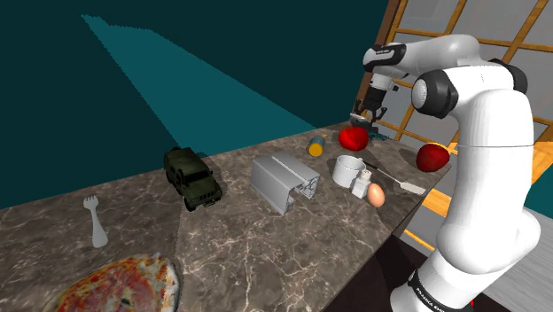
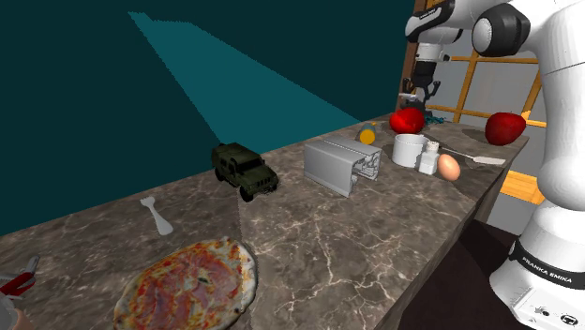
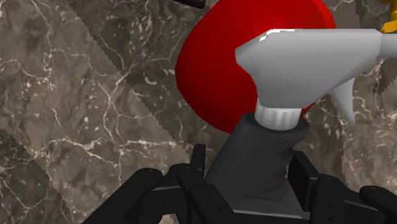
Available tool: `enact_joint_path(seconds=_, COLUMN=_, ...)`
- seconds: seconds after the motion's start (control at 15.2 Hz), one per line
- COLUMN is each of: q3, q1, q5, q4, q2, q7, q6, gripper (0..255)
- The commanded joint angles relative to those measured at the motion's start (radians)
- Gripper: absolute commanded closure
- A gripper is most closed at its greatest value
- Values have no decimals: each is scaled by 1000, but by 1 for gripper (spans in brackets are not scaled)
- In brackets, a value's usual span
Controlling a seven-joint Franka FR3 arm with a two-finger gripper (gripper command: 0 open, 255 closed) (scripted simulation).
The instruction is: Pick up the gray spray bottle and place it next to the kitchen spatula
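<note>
Gripper (image 3: 249,175) is clamped on the dark lower body of the gray spray bottle (image 3: 299,57) — fingers pressed to both sides, pale head & trigger sticking out past the tips. A red rounded thing (image 3: 213,76) sits just behind the head, v. close. Can't tell whether the bottle is off the surface (image 1: 266,248) yet.

In the shoulder view all this is at the far end of the surface. The kitchen spatula (image 1: 396,180) lies nearer the stand, by the edge, between the egg (image 1: 376,195) & a second red thing (image 1: 432,158), w/ the white mug (image 1: 347,168) close by.

To do the carry well, I'd say:
- lift straight up first so the trigger clears the red thing
- move high over mug & egg — an egg rolls if nudged
- pick a bare patch just beside the spatula, not on its blade
- lower until the base sits flat, then let go; grip is low on the body, so the top-heavy head may tip if dropped early.
</note>
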Motion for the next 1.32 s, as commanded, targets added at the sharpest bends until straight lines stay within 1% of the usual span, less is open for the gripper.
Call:
enact_joint_path(seconds=0.0, q3=0, q1=7, q5=-1, q4=-36, q2=-5, q7=-3, q6=31, gripper=255)
enact_joint_path(seconds=0.86, q3=12, q1=19, q5=22, q4=-169, q2=24, q7=-32, q6=186, gripper=255)
enact_joint_path(seconds=1.25, q3=12, q1=20, q5=23, q4=-169, q2=24, q7=-32, q6=186, gripper=255)
